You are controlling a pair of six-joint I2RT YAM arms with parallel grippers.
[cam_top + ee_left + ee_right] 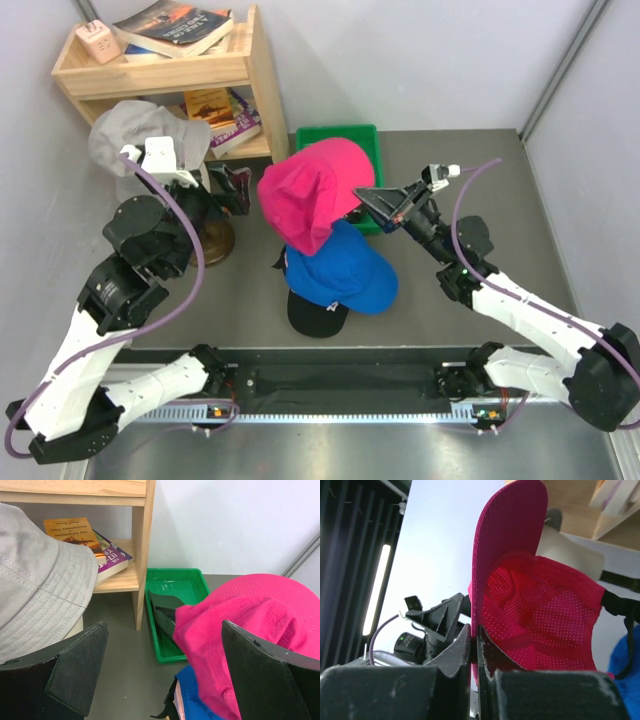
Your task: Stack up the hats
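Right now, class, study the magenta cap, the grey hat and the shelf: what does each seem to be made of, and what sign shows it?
Magenta cap: soft, synthetic-looking mesh, matte; tiny holes dot it all over.
Grey hat: woven cloth, probably cotton, matte; stitched rows ring its brim.
Shelf: pale, seemingly unpainted wood; faint grain shows.

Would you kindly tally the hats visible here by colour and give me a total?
Magenta hat: 1
Blue hat: 1
Black hats: 2
Pale grey hat: 1
Total: 5 visible
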